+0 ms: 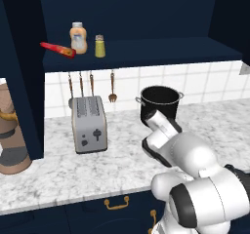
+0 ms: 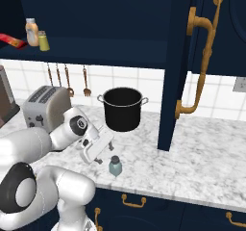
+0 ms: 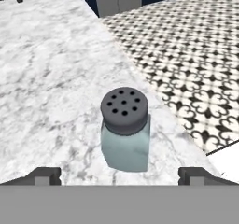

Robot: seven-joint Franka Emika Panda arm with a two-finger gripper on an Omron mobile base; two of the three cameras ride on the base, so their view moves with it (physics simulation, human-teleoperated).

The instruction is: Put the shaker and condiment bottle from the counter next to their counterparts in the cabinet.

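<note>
Flat, even rendered light; soft shadow under the cabinet (image 1: 146,52) shelf; slightly coarse, no glare.

pale blue shaker (image 3: 125,143) with dark grey cap on white-grey marbled counter (image 3: 51,78); black pot (image 2: 123,109).

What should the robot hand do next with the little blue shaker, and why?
Probably move down and forward until the open gripper straddles the shaker, then close. The shaker stands upright on the counter near its front edge, ahead of the spread fingertips and untouched. The red condiment bottle already lies on the cabinet shelf, so the shaker is what remains.
</note>
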